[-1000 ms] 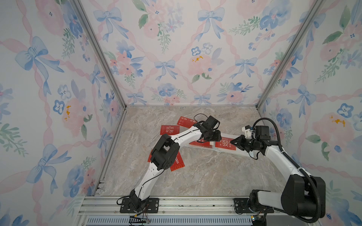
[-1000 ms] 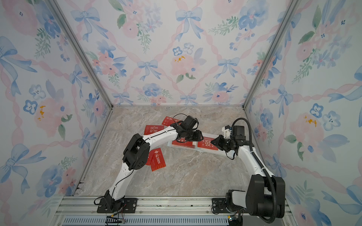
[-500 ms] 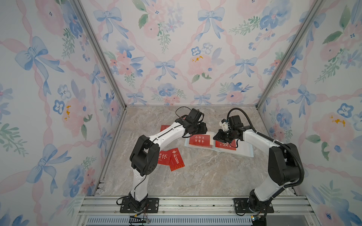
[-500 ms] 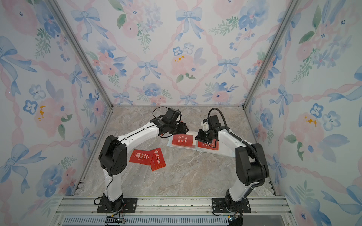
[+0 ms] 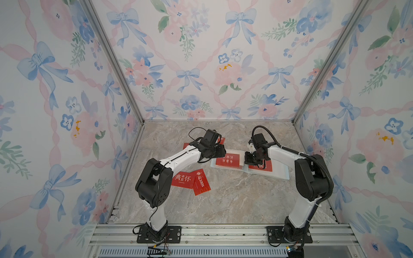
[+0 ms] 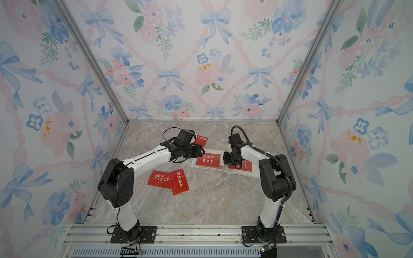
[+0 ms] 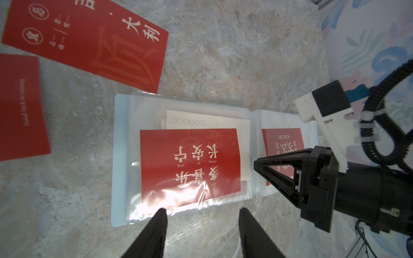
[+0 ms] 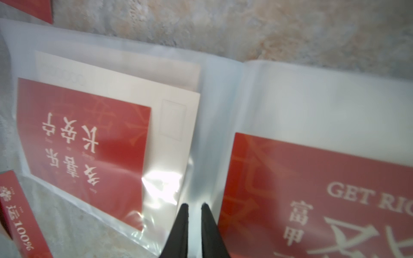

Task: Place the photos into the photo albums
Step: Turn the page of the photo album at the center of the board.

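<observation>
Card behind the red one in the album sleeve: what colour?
Plain whitish card, printed circles along one edge; clearest in left wrist view.

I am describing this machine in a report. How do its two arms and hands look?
The left arm and right arm have white shells and black joints. The left hand and right hand each have two slim, pointed black fingers. A white bracket holds a black box on the right wrist. A ribbed black cable runs along the right arm.

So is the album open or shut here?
Open. The album lies spread flat, both halves face up, a red card on one and the GET RICH card on the other.
</observation>
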Controlling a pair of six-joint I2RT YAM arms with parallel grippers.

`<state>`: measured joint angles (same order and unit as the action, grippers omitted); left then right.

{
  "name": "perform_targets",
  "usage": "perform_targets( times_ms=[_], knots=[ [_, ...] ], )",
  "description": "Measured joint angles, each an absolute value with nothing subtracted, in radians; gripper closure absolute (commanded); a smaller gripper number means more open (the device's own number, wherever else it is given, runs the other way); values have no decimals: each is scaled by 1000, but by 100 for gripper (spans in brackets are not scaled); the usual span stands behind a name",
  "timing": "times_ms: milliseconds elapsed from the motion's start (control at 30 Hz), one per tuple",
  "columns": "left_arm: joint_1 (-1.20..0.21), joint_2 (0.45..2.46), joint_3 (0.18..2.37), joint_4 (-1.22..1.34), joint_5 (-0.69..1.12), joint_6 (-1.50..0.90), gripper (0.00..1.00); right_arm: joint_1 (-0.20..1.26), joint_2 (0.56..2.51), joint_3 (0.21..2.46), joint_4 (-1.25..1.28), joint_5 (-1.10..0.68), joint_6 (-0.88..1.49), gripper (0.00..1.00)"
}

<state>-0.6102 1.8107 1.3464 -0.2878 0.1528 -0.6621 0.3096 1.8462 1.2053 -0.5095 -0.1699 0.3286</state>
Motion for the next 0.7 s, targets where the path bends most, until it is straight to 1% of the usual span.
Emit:
perform_targets(
  times_ms=[333,500,633,700],
  knots=[
    [-609,1811,1312,-252,153,-665,45,289,1787,1201,-532,-130,321,86],
    [-594,1810,1280,-221,155,-665,45,270,1661,1150,-518,-178,336,86],
    [-561,1801,1227,-197,164,-666,45,179,1528,1085,-490,-235,358,85],
    [-546,1800,1213,-186,170,-666,45,90,1472,1042,-475,-263,363,84]
  ],
)
